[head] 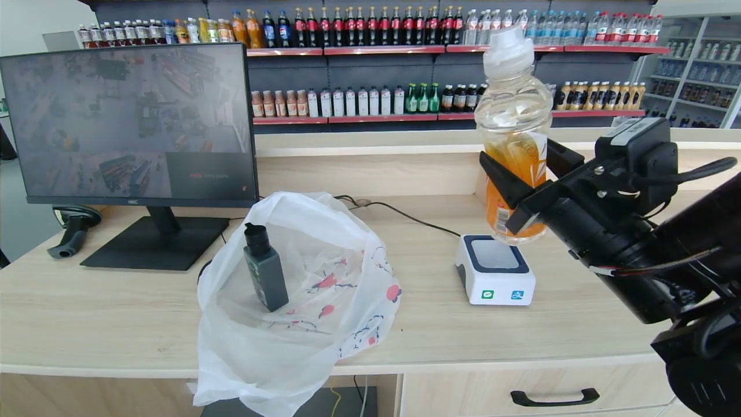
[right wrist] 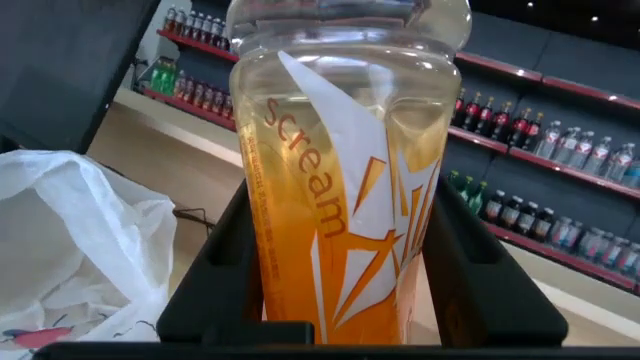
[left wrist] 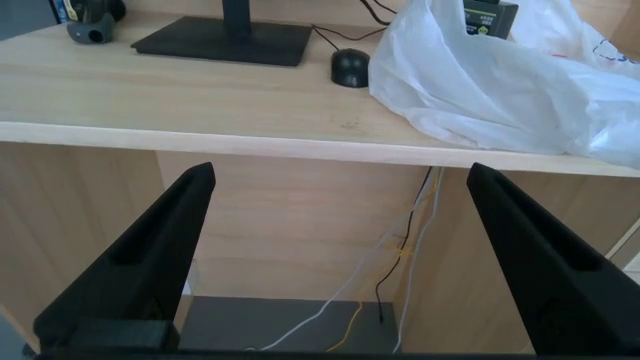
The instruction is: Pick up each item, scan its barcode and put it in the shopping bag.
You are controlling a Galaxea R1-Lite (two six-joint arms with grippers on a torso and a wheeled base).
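Drink bottle (head: pixel 512 133) held upright over the scanner (head: pixel 493 269) by the right gripper (head: pixel 524 179).

Head view: the bottle is clamped around its labelled lower half, just above the scanner on the counter (head: pixel 116 324). The right arm is stretched in from the right with the wrist roughly level. A dark item (head: pixel 265 269) is stood inside the shopping bag (head: pixel 301 301), well to the left. Left wrist view: the left gripper (left wrist: pixel 340 200) is held wide open and empty, low in front of the counter edge, below the bag. Right wrist view: the jaws are closed against both sides of the bottle. The bottle is judged part-full, moderately heavy, smooth and slightly squashable. A mid-body grip is best kept, firm but not crushing.
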